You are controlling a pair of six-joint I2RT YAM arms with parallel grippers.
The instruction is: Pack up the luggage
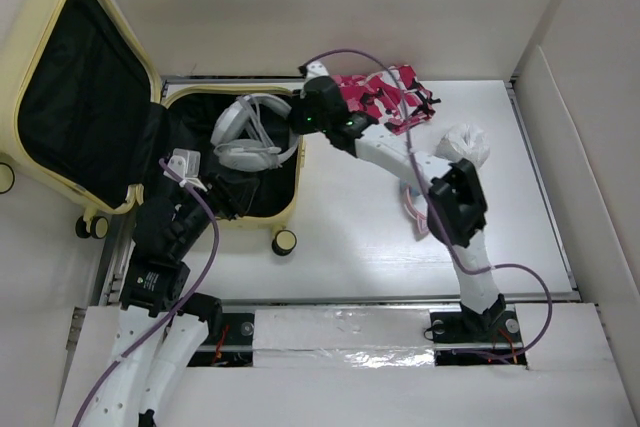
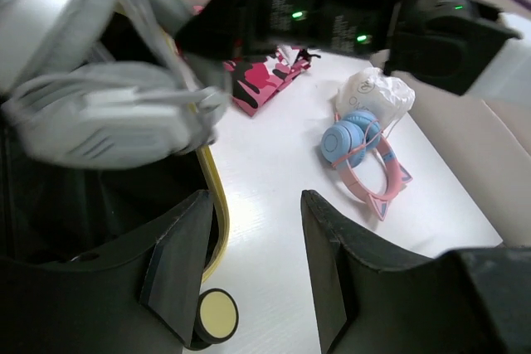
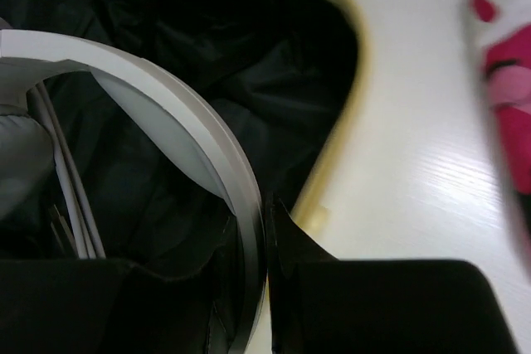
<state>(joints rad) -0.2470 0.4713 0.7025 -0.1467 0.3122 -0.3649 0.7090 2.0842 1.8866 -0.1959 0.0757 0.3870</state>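
One luggage, two headphones, one camo cloth, one white bundle, maybe bag.

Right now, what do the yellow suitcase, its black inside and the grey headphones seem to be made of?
The luggage shell looks like hard plastic, pale yellow and smooth, holding rigid rounded corners. Its lining looks like thin black fabric: it creases and has a faint sheen. The headphones look like matte light-grey plastic along the smooth band, with softer padded cups, possibly leatherette.

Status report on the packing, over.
Right tool shut on white headphones, over open luggage. Left tool open beside it. Nothing blocking.
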